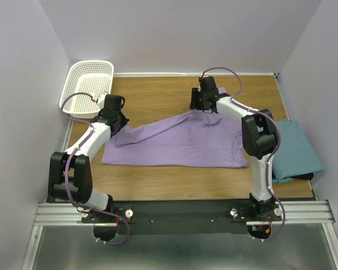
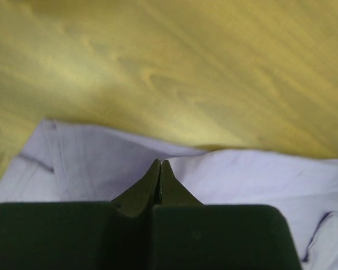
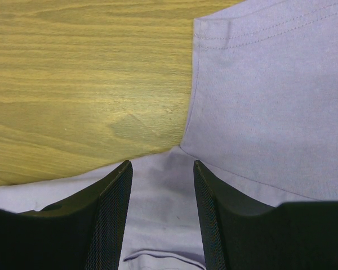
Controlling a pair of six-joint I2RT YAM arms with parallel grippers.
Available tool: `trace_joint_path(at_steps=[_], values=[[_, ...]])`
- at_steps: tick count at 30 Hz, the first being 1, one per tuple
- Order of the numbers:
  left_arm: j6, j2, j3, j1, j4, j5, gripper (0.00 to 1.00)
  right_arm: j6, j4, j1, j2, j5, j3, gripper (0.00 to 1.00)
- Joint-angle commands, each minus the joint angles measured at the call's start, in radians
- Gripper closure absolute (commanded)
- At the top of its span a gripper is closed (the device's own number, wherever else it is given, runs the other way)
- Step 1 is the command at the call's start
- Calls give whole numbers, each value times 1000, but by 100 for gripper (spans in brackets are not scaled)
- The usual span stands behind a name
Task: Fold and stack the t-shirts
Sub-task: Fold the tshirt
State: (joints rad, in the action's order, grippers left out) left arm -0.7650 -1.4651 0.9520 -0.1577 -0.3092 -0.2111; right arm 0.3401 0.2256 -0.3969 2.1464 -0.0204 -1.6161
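Observation:
The lavender t-shirt [image 1: 180, 140] lies spread across the middle of the wooden table [image 1: 158, 93]. My left gripper [image 1: 116, 119] is at its upper left corner. In the left wrist view the gripper [image 2: 160, 163] has its jaws pressed together at a raised ridge of the lavender cloth [image 2: 101, 163]. My right gripper [image 1: 205, 104] is at the shirt's far edge. In the right wrist view it [image 3: 161, 169] is open, with the shirt's body and a hemmed sleeve [image 3: 259, 84] beneath and between the fingers. The teal t-shirt [image 1: 296, 149] lies folded at the table's right edge.
A white mesh basket [image 1: 89, 84] stands at the far left corner, just behind my left arm. Bare wood shows behind the shirt and along the near edge [image 1: 174, 180]. White walls enclose the table on three sides.

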Motion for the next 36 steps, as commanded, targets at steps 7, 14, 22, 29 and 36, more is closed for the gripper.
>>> trace_joint_path(at_steps=[7, 14, 22, 29, 36], values=[[79, -145, 215, 29, 53, -172, 100, 51, -11, 33, -28, -65, -51, 45], [98, -218, 229, 61, 182, -148, 100, 54, -11, 110, 79, -196, -218, 45], [128, -264, 246, 67, 280, -86, 100, -15, -11, 223, 205, -300, -392, 44], [159, -305, 277, 78, 333, -14, 100, -62, -9, 277, 303, -271, -479, 44], [174, -327, 298, 87, 346, 19, 100, -36, -9, 280, 395, -187, -510, 45]])
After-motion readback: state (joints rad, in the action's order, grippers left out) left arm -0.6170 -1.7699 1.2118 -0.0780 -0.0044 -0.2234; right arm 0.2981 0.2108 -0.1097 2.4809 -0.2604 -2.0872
